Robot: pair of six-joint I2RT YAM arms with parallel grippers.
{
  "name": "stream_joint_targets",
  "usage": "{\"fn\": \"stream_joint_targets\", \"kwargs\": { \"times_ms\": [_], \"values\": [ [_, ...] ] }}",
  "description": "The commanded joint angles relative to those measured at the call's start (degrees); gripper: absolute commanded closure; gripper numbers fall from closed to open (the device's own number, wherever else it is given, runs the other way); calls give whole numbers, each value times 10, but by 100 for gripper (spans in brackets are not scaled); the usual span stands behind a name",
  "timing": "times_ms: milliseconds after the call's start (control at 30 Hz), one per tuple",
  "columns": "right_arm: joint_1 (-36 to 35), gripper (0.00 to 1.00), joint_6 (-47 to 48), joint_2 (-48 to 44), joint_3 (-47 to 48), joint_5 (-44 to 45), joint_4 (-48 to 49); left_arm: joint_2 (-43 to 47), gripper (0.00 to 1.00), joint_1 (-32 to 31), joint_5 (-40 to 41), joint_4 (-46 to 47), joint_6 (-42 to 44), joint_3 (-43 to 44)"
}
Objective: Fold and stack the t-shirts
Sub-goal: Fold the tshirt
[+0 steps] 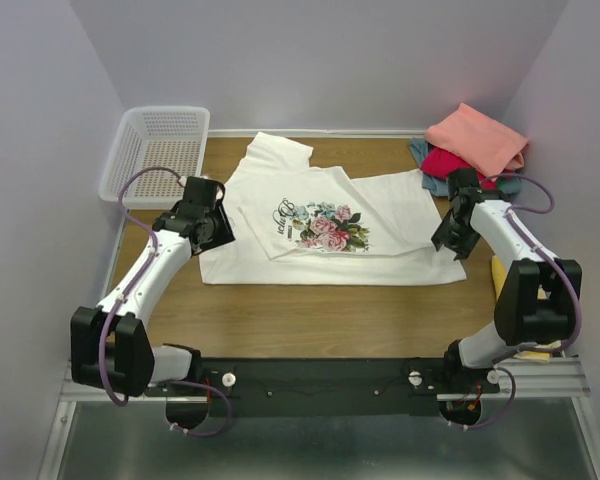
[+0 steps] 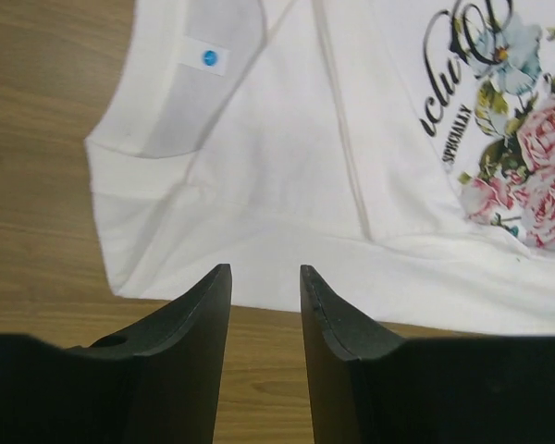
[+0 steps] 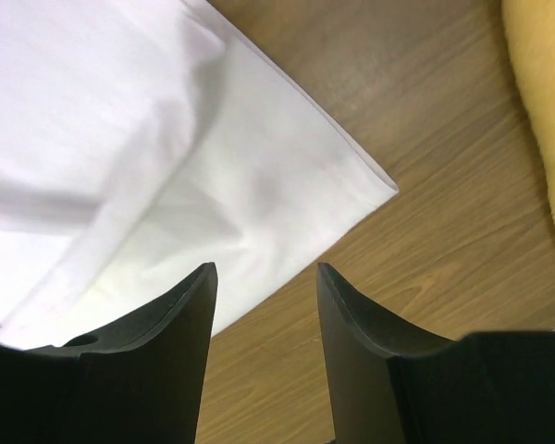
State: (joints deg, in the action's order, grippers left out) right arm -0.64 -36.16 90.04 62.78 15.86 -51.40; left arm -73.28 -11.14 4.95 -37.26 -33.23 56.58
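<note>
The white shirt lies partly folded mid-tabletop, with the stack at the far right. Your left hand and right hand hover unclenched over its near corners, grasping nothing. Pinch only one layer and the fold will likely drag crooked.

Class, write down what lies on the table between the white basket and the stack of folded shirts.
The white floral t-shirt, spread out; the top external view shows it.
</note>
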Motion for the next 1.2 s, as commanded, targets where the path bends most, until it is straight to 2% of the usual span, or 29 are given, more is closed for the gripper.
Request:
{"fn": "stream_joint_targets", "kwargs": {
  "times_ms": [0, 233, 367, 667, 1167],
  "values": [
    [3, 44, 11, -36, 44, -4, -11, -40, 56, -55, -79, 53, 17, 8],
    [3, 44, 15, -37, 60, -17, -5, -157, 54, -137, -97, 102, -11, 25],
    [3, 44, 14, -39, 56, -18, -5, -198, 51, -153, -79, 113, -22, 45],
    [3, 44, 14, -40, 49, -17, -5, -241, 50, -157, -59, 125, -27, 64],
    [3, 44, 8, -38, 33, -14, -5, -264, 55, -160, -23, 100, -23, 67]
  ]
}}
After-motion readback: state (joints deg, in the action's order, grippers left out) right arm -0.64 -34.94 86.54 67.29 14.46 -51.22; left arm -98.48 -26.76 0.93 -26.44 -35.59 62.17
